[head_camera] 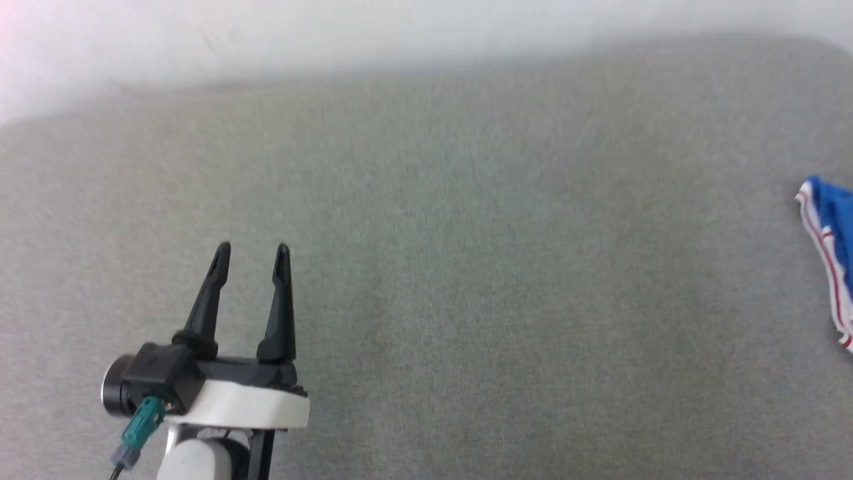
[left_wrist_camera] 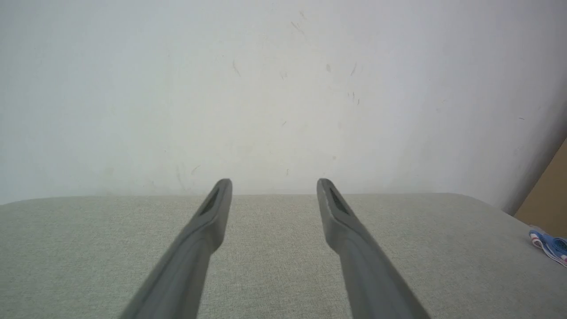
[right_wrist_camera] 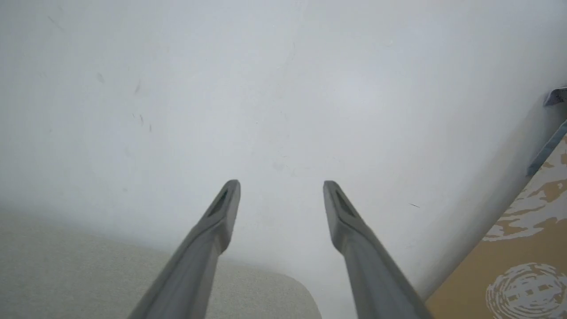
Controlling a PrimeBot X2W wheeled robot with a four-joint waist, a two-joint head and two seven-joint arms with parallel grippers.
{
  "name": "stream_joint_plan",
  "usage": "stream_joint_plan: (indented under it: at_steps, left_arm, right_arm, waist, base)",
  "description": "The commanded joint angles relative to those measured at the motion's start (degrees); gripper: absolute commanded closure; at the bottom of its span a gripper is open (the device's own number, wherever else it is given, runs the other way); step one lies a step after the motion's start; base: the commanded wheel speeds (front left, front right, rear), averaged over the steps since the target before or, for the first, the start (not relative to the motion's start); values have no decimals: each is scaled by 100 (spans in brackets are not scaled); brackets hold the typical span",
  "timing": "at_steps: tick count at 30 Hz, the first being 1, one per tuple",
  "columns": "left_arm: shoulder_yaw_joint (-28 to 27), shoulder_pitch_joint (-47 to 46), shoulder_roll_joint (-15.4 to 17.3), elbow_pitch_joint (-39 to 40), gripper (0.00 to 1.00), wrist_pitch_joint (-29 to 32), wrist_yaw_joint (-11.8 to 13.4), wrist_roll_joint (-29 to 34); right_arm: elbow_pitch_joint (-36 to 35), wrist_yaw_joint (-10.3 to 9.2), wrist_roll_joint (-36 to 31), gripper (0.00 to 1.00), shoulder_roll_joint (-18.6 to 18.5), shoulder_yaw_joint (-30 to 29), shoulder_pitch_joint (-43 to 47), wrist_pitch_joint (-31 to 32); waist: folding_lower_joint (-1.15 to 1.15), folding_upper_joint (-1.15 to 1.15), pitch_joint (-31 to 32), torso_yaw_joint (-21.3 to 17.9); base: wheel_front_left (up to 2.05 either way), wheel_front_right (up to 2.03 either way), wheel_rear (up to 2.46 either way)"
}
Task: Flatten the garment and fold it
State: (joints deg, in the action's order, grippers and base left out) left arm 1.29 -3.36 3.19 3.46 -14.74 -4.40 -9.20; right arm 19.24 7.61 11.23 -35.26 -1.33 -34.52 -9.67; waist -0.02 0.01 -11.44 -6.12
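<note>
Seemingly pre-grasp: left gripper (head_camera: 252,250) and right gripper (right_wrist_camera: 281,184) both gape empty; the blue jersey (head_camera: 833,220) lies far right on the grey tabletop (head_camera: 466,280), so next comes a rightward reach

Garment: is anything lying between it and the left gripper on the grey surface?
Nothing visible does. In the head view, bare grey surface runs from the open left gripper to the garment at the right edge.
</note>
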Motion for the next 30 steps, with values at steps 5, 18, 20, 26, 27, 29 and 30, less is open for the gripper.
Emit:
stream_joint_plan:
  at_steps: [5,18,20,26,27,29,30]
  left_arm:
    - [-102,400,-29,-41,0,-26,137,-12]
    - [43,888,-31,-235,0,-26,221,-18]
    - [49,935,-31,-239,0,-26,252,-26]
    - [83,1009,-31,-354,0,-26,307,87]
    - [79,1010,-31,-366,0,-26,327,70]
    - [86,1015,-31,-386,0,-26,352,56]
    - [95,1020,-31,-404,0,-26,357,50]
  right_arm:
    - [-1086,-12,-7,0,1446,-508,1323,23]
    - [-1875,-12,-311,0,3059,-690,3615,-180]
    - [-1877,-12,-312,0,3130,-690,3788,-248]
    - [-1809,-12,-310,0,3202,-517,3973,-337]
    - [-1797,-12,-308,0,3207,-509,3970,-346]
    - [-1778,-12,-313,0,3215,-490,3966,-359]
    - [-1768,-12,-309,0,3217,-479,3966,-363]
  waist:
    - [2,-1,799,209]
    - [2,-1,1069,518]
    - [2,-1,1079,534]
    - [2,-1,1076,570]
    - [2,-1,1076,574]
    - [2,-1,1079,585]
    - [2,-1,1082,591]
  base:
    - [0,0,0]
    - [0,0,0]
    - [0,0,0]
    - [0,0,0]
    - [0,0,0]
    - [0,0,0]
    - [0,0,0]
